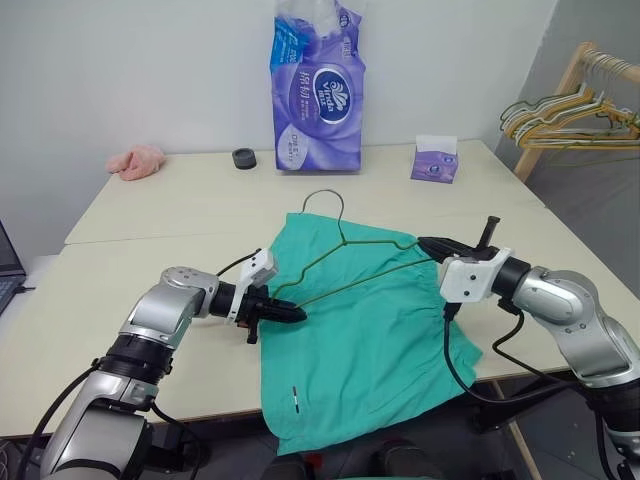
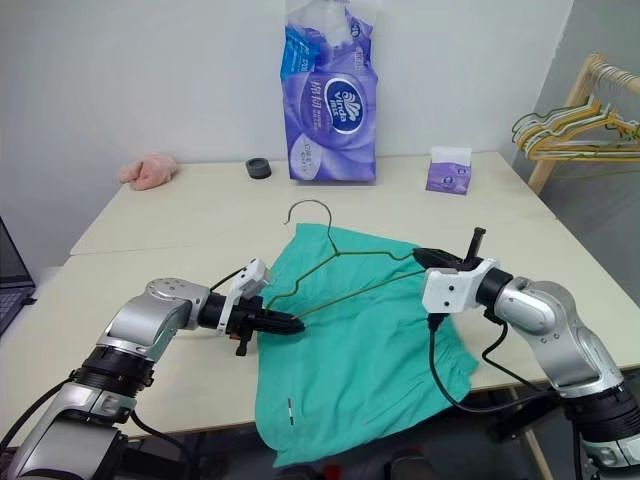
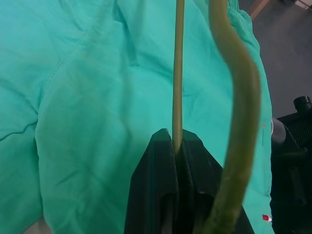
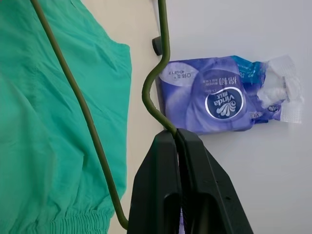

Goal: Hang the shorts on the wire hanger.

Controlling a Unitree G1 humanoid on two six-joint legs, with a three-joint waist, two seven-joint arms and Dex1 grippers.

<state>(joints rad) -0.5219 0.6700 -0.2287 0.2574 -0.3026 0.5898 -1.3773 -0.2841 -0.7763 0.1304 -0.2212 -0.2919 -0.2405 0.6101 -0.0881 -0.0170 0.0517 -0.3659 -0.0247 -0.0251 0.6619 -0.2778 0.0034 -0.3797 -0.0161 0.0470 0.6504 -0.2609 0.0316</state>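
Pale tabletop against a white wall carries everything. On it, near the front edge, the teal shorts lie spread flat, one leg hem with a small dark mark hanging just over the edge. The hanger is above the shorts, hook toward the wall, held at both ends. The left gripper has its fingers pressed together on the hanger's lower wire at the left corner; in the left wrist view the wire rises straight from between the black fingers. The right gripper pinches the wire at the right shoulder, its fingers together on the bend. Behind the shorts stand a purple tissue pack, a small purple tissue box, a dark round thing and a pink cloth. A wooden rack with bunched hangers stands off to the right.
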